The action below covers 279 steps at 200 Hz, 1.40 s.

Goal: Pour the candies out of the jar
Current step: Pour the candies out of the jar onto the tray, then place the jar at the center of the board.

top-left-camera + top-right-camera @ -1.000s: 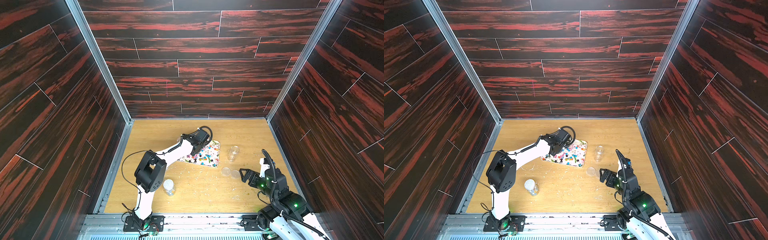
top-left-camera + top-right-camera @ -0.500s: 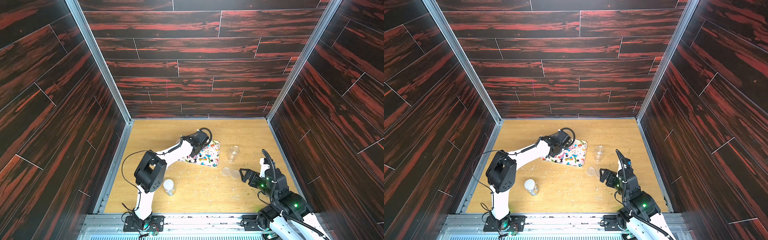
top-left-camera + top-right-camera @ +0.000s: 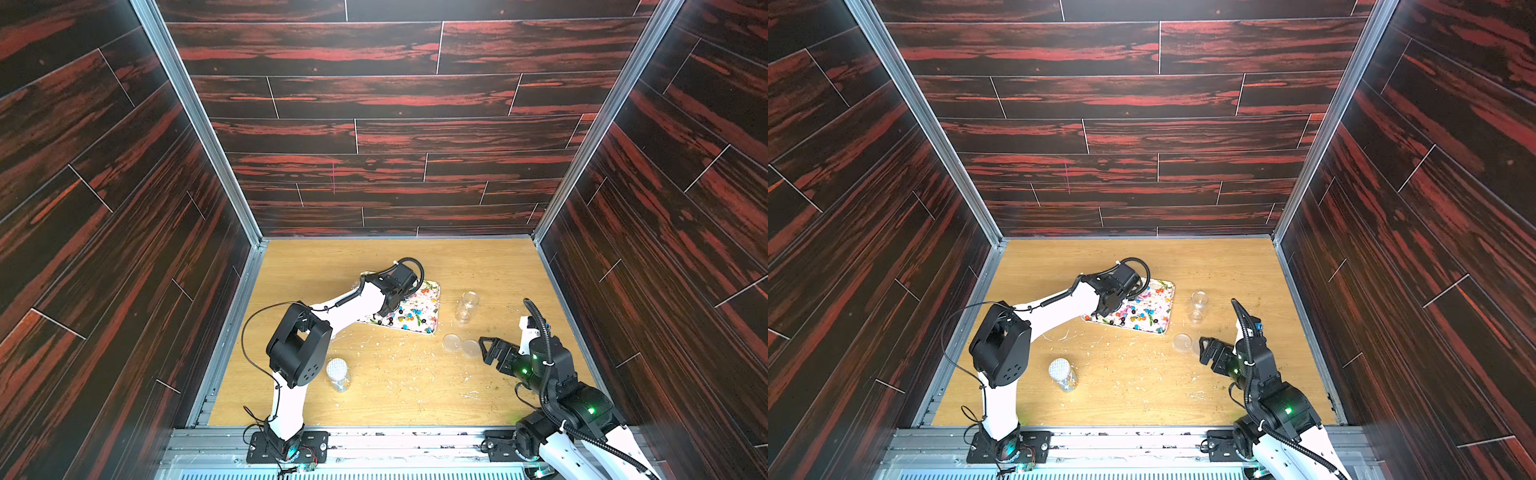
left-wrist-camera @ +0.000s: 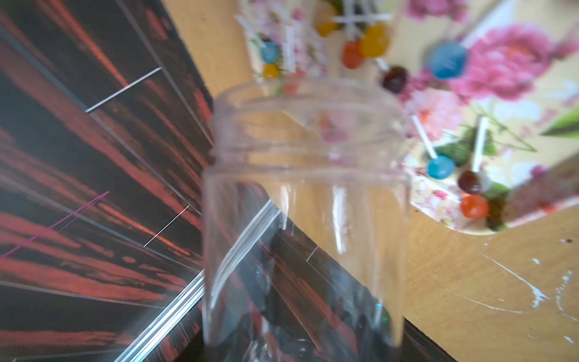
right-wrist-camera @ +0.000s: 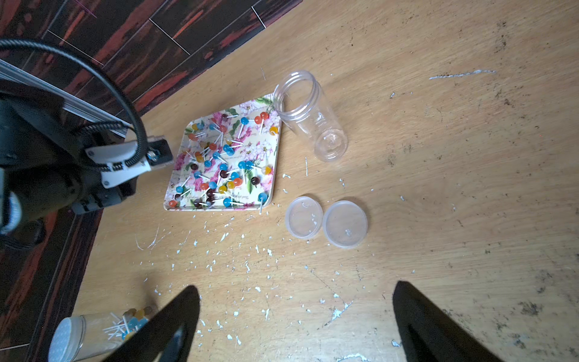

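Clear plastic jar [image 4: 305, 203]: clenched in left claw [image 3: 400, 296], tipped, mouth toward tray [image 5: 263, 147]; looks empty.
Candies [image 5: 219, 163]: spread across tray, one stick poking over its rim.
Right claw [image 5: 294, 286]: released, spread wide above bare desk [image 5: 438, 156], near two lids [image 5: 304, 217].

Hazards:
- Jar wall is smooth, so it may slip or twist in the grip when righted.
- Jar hangs over tray, so a low swing could clip the rim and scatter candies onto desk.
- Rim looks shallow, so any nudge may roll round sweets off.
- Capped jar [image 5: 81, 335] holds more candies; if it counts, task is likely unfinished.

Views:
- Left wrist alone shows the held jar's bare inside; in both top views the arm largely hides it.
- Right wrist shows most plainly the capped jar's contents.
- Right wrist also shows a second open jar [image 5: 310, 116], empty, just beside tray.
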{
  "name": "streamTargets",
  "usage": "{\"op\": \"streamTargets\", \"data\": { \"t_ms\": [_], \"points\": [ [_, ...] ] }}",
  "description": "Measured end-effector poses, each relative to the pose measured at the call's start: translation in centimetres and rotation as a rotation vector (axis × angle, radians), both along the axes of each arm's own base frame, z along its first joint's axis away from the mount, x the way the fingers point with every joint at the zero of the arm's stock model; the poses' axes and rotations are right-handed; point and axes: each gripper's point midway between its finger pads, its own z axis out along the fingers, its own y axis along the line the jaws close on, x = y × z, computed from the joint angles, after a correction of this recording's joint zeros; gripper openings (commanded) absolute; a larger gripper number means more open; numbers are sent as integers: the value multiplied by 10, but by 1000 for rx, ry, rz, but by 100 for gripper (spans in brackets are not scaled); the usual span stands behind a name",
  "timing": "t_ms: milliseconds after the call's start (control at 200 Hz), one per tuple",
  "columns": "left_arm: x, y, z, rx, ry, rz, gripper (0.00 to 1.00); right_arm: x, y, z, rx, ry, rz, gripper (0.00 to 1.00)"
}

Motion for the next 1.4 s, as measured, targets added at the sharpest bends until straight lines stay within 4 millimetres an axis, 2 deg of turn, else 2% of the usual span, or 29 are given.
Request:
{"op": "streamTargets", "data": {
  "t_ms": [240, 386, 486, 716, 777, 902, 1012, 1137, 1288, 1398],
  "points": [
    [-2, -9, 6, -110, -21, 38, 49, 0, 1, -2, -14, 27, 3, 99],
    [-4, -17, 20, -240, -50, 65, 49, 5, 7, 16, -5, 15, 25, 98],
    [-7, -23, 44, -365, -92, 76, 49, 8, 13, 35, 16, -8, 46, 98],
    [-20, -40, 124, -729, -221, 62, 49, 15, 36, 80, 102, -72, 134, 93],
    [-27, -43, 144, -833, -250, 47, 49, 17, 44, 92, 129, -85, 164, 92],
    [-46, -50, 170, -1016, -256, 9, 50, 22, 62, 117, 187, -116, 233, 91],
    [-64, -60, 180, -1159, -219, -35, 51, 26, 80, 141, 239, -135, 312, 89],
    [-84, -71, 180, -1296, -154, -78, 51, 34, 104, 169, 284, -153, 415, 87],
    [-107, -82, 175, -1433, -72, -122, 52, 42, 129, 190, 302, -153, 535, 83],
    [-124, -90, 180, -1525, -9, -170, 53, 46, 143, 205, 311, -159, 618, 76]
  ]
}}
